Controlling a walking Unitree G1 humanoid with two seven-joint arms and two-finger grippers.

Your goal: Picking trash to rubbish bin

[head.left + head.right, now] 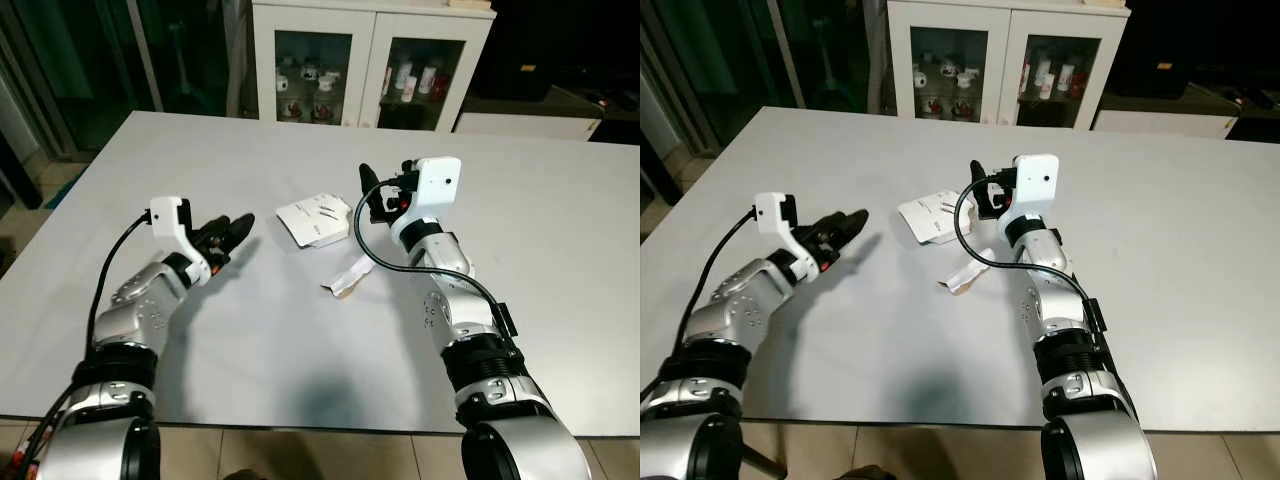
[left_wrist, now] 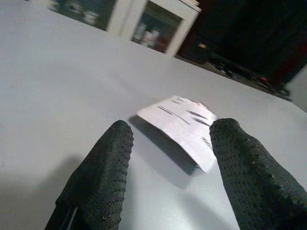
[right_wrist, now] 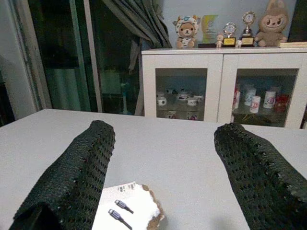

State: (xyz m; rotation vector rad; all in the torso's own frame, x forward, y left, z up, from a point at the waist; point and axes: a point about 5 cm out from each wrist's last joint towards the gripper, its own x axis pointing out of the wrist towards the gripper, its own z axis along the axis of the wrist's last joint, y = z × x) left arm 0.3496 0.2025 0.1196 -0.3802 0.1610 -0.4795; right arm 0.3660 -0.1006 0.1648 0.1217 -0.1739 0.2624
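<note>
White surface (image 1: 250,330) bearing two pieces of trash: a flat packet (image 1: 313,219) near the centre and, just in front of it, a torn strip (image 1: 347,277). Left hand (image 1: 232,233), fingers spread, hovers low to the packet's left, aimed at it. Right hand (image 1: 373,196), fingers spread, hovers just right of the packet. Cabinet (image 1: 370,60) stands beyond the surface.

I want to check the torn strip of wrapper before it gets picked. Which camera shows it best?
The left eye view: the torn strip lies whole on the table beside the right arm, near the white packet. The right eye view shows it crossed by the right arm's cable. The wrist views show the packet instead.
</note>
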